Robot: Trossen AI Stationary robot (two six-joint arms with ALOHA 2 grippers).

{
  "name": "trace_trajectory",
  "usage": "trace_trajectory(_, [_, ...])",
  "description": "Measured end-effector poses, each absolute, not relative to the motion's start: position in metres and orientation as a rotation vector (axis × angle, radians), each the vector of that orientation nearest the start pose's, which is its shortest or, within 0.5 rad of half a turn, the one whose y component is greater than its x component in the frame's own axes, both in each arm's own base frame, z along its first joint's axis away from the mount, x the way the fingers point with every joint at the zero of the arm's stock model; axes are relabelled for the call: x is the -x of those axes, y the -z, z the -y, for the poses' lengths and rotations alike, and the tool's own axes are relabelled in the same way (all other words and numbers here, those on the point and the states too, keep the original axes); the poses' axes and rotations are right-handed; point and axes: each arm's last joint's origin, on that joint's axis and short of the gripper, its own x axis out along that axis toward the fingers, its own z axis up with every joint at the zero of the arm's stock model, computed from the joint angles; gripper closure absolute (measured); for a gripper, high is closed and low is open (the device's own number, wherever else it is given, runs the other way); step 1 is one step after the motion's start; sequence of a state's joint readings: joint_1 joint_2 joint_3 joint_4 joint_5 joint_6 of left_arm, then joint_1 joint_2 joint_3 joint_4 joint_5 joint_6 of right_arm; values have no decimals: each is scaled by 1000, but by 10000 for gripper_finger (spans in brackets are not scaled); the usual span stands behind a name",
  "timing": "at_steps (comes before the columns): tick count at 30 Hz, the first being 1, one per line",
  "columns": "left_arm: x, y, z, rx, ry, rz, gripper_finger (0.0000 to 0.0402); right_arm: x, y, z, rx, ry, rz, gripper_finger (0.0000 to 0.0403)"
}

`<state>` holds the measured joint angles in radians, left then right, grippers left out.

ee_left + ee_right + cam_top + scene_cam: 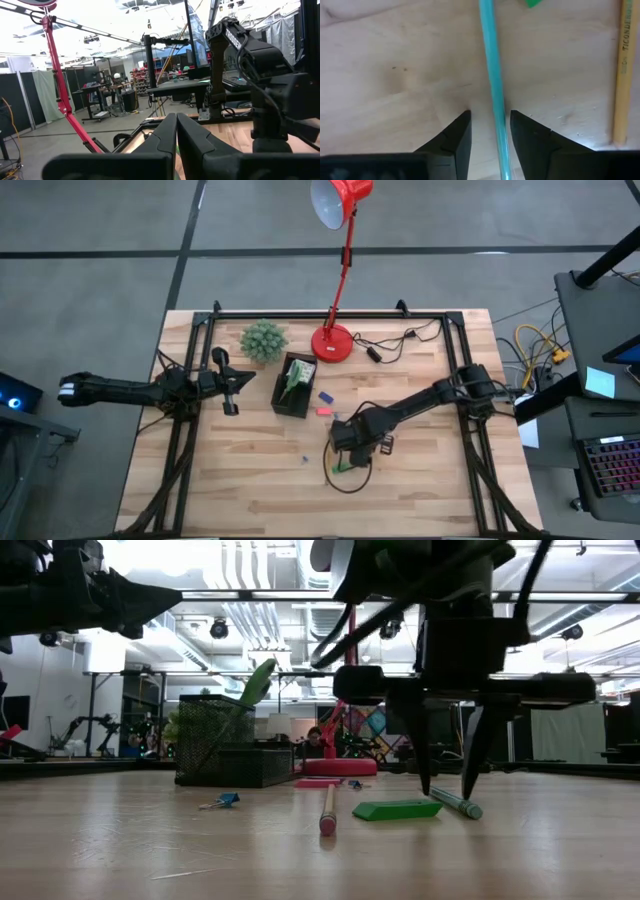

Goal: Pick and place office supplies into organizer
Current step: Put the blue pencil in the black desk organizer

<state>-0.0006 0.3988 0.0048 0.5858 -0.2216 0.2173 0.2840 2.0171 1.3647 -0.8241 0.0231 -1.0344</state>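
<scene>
My right gripper (490, 125) points down near the table's middle (352, 448) and is open. Its two fingertips stand just above the wood on either side of a green pen (494, 75), which lies flat and runs lengthwise through the gap. A yellow pencil (623, 70) and a flat green piece (397, 809) lie close by on the wood. The black mesh organizer (293, 386) stands left of and beyond them with something green inside. My left gripper (176, 137) waits shut above the table's left side (238, 382).
A red desk lamp's base (332, 342) and a spiky green plant (263, 340) stand at the far edge beyond the organizer. Small purple (324, 396) and pink (323, 411) pieces lie right of the organizer, and a small blue clip (220, 802) lies nearer. A black cable (345, 480) loops beside my right gripper.
</scene>
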Motion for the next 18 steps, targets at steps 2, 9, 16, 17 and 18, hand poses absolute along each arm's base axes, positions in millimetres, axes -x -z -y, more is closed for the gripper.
trace_trajectory(2, [-120, -186, -6, -194, -240, 166, 402, -361, -144, -101, 1003, -959, -1236, 281])
trace_trajectory(9, [-120, -186, -6, -194, -240, 166, 402, -364, -144, -91, 960, -973, -1221, 291])
trace_trajectory(16, [-120, -186, -6, -194, -240, 166, 402, -366, -145, -88, 965, -983, -1195, 293])
trace_trajectory(17, [-120, -186, -6, -194, -240, 166, 402, -366, -144, -88, 965, -983, -1194, 295])
trace_trajectory(18, [-120, -186, -6, -194, -240, 166, 402, -365, -143, -88, 965, -984, -1197, 297])
